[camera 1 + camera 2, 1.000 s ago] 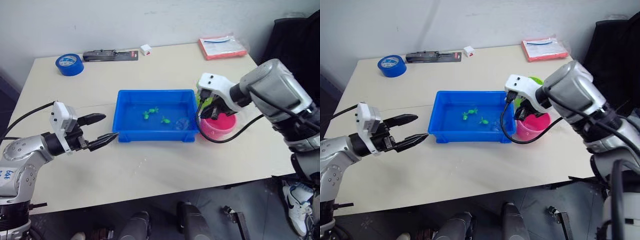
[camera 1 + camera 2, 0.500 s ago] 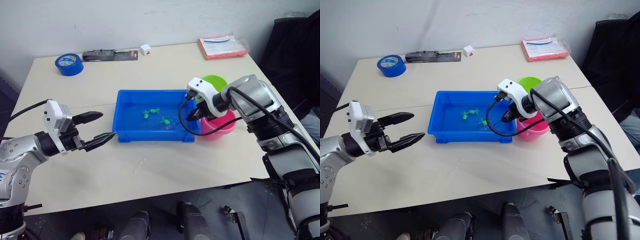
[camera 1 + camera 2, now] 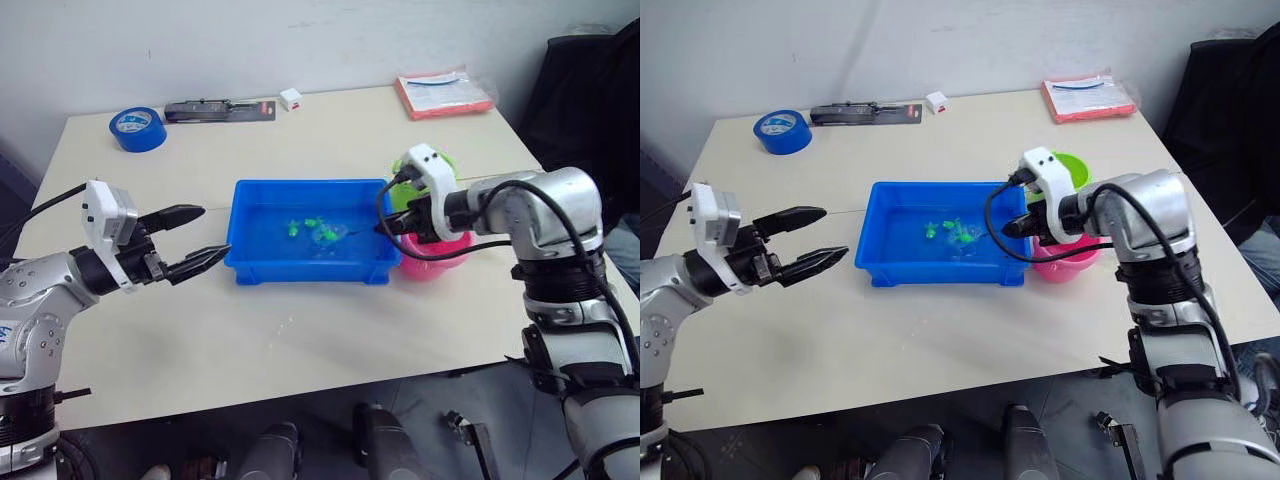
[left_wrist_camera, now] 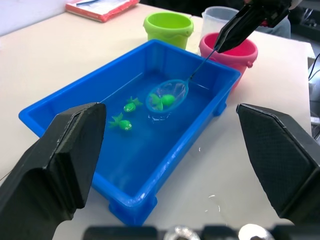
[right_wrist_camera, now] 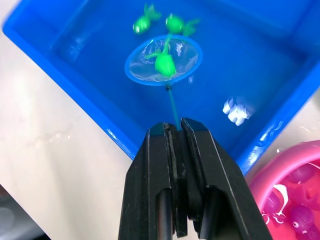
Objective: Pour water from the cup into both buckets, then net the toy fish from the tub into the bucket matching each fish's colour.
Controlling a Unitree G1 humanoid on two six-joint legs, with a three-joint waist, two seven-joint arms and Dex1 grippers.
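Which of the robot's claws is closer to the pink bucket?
The right claw: it hangs just beside the pink bucket, holding the net. The left claw waits beside the left end of the blue tub.

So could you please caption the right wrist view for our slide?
Right gripper dips the net into the blue tub, a green fish in its hoop.

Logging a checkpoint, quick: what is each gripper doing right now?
Left gripper: open, holding nothing, beside the tub.
Right gripper: closed on the net handle, a green fish in the hoop.
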